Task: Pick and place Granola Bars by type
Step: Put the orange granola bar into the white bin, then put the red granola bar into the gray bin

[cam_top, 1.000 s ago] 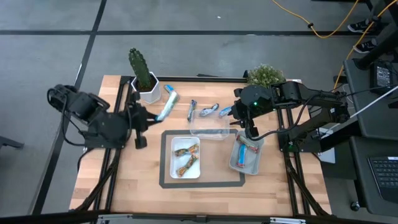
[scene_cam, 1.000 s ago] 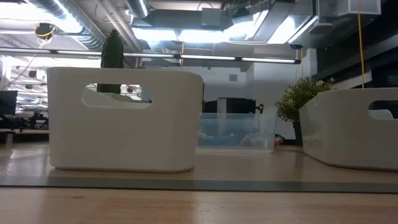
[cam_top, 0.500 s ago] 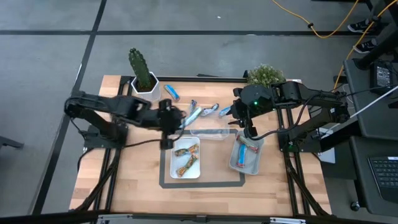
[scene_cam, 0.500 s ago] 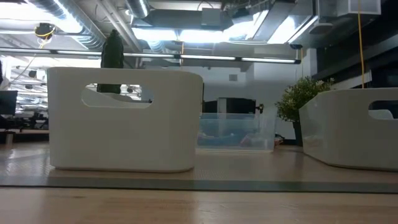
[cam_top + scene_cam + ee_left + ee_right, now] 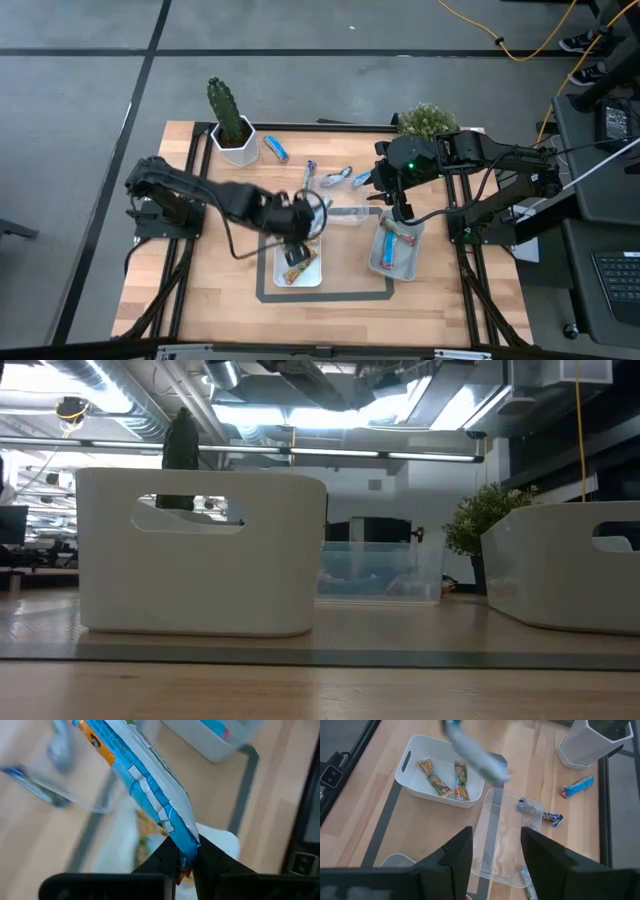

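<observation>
Foil-wrapped and light, the blue bar (image 5: 145,785) hangs by one crimped end from your left gripper (image 5: 184,862), fingers pinched nearly shut on it above the white tray (image 5: 268,262). It looks floppy and slick, so grip the flat seam. Right gripper (image 5: 492,852) waits half-open, empty, over the clear bin (image 5: 495,845).

Left gripper (image 5: 303,215), seemingly over white tray (image 5: 272,262) now.
</observation>
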Robot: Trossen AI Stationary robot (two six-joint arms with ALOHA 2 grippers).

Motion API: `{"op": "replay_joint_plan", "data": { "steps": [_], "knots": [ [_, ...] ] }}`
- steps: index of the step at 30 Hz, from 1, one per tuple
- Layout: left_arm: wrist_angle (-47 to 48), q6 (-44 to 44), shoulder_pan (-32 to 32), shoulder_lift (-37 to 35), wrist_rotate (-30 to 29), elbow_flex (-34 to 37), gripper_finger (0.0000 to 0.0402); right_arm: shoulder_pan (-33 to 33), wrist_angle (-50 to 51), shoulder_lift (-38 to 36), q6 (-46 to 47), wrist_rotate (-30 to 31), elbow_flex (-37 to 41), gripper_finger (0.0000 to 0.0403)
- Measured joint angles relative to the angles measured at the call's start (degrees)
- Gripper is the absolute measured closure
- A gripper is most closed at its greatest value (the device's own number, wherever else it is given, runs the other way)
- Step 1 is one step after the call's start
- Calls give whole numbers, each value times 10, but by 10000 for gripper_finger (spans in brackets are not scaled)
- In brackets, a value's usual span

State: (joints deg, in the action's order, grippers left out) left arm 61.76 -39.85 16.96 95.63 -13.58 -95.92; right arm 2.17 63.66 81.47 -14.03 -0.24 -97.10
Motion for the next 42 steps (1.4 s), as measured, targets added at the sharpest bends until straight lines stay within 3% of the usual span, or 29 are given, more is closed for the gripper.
{"op": "replay_joint_plan", "data": {
  "steps": [10,18,25,29,36,42],
  "knots": [
    [7,-147,71,74,-16,0,377,-7,0,0,-7,1,0,234],
    [19,-222,73,140,7,0,366,-56,1,13,-59,-11,15,234],
    [68,-308,78,138,6,0,359,-92,13,14,-90,-29,70,234],
    [73,-309,78,125,20,0,320,-110,14,14,-106,-29,102,234],
    [104,-309,81,109,24,0,212,-148,6,14,-121,-17,121,234],
    [173,-303,81,61,-51,0,171,-209,-32,13,-151,6,142,234]
  ]
}}
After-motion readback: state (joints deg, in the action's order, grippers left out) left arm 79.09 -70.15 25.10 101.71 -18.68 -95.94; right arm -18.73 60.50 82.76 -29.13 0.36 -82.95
